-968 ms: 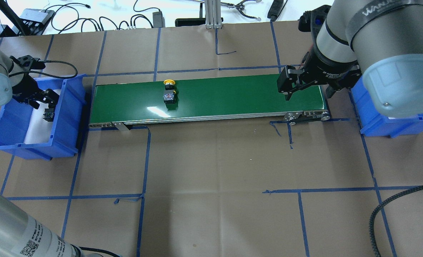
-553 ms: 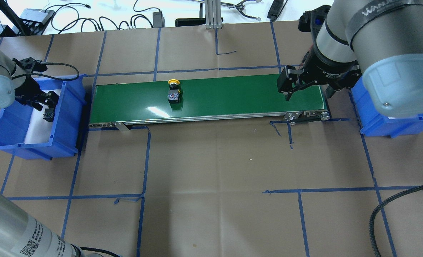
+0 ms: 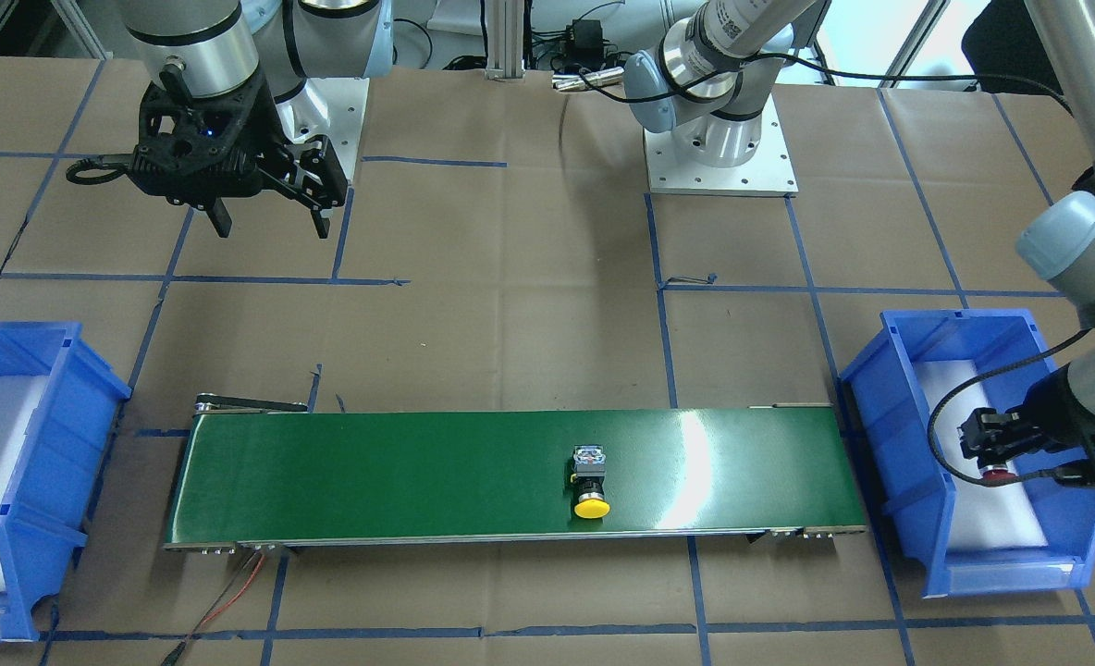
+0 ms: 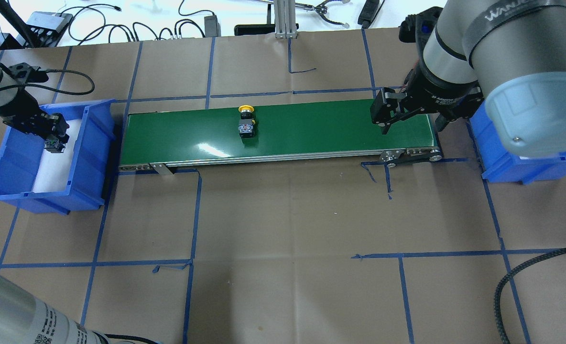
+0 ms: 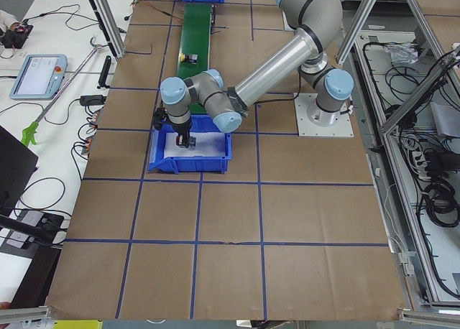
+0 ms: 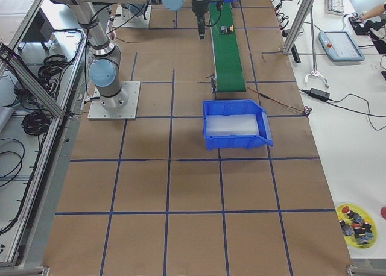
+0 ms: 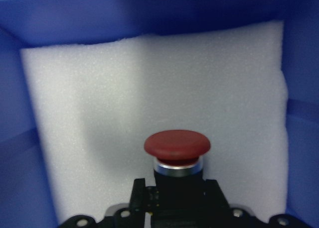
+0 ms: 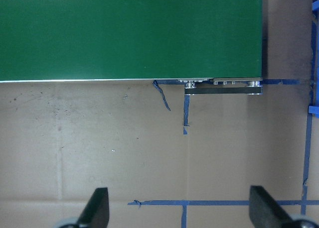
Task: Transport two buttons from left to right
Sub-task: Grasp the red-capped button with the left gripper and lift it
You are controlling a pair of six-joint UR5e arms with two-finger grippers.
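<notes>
**Red button in grip at the left bin, yellow one lying on the belt**

Left bin (image 4: pixel 89 153), at 9 o'clock of the belt: the left pincer (image 4: pixel 53 139) is clamped on the red button (image 7: pixel 177 144). It grips the black body, and the cap sticks out ahead of the fingers. The wrist view shows foam (image 7: pixel 99 113) under the button with a shadow on it, so I judge the button is clear of the liner. The left arm is folded low over the bin, wrist pointing down.

Step in hand, my read: carry the red button to the belt's 9 o'clock end. The next move needs a lift over the bin wall, a swing toward 3 o'clock and a gentle set-down, since the round cap could roll.

Belt (image 4: pixel 311 129): the yellow button (image 4: pixel 246 123) lies on its side short of mid-length, cap toward 12 o'clock, nothing touching it.

The right pincer (image 4: pixel 412 125) hovers over the tabletop beside the belt's 3 o'clock end, jaws spread wide and holding nothing. Its wrist camera looks straight down past the belt edge onto the tabletop (image 8: pixel 124 148). The yellow button is well apart from it.

Right bin (image 4: pixel 512 167), just beyond at 3 o'clock: neither button is there yet.
</notes>
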